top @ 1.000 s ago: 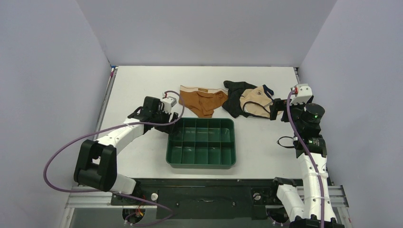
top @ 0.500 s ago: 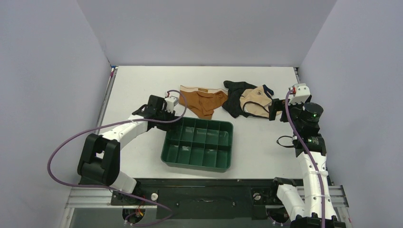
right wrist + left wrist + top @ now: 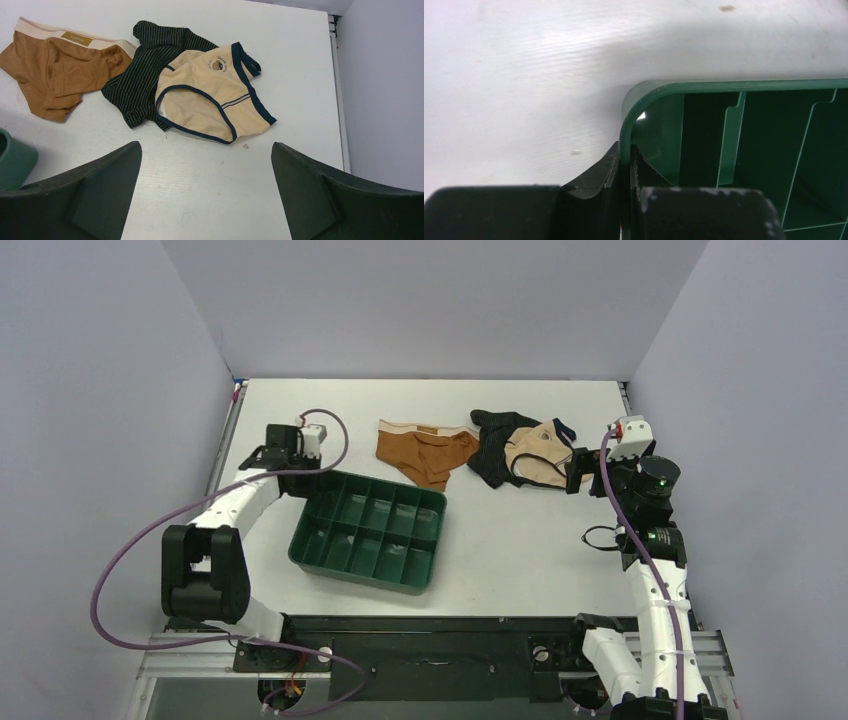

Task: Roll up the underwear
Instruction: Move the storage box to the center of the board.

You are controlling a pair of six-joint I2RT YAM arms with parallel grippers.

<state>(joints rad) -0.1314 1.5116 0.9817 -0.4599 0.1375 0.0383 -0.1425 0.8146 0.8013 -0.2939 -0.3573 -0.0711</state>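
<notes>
Top external view: on the desk (image 3: 300, 410), the green tray (image 3: 360, 575) has its corner rim clamped in the left jaws; beyond it the underwear (image 3: 425, 452) lies flat, unrolled, untouched; right jaws gape empty. Rolling seems not begun.

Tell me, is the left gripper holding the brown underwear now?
No, the left gripper is shut on the corner rim of the green tray, and the underwear lies apart from it.
</notes>
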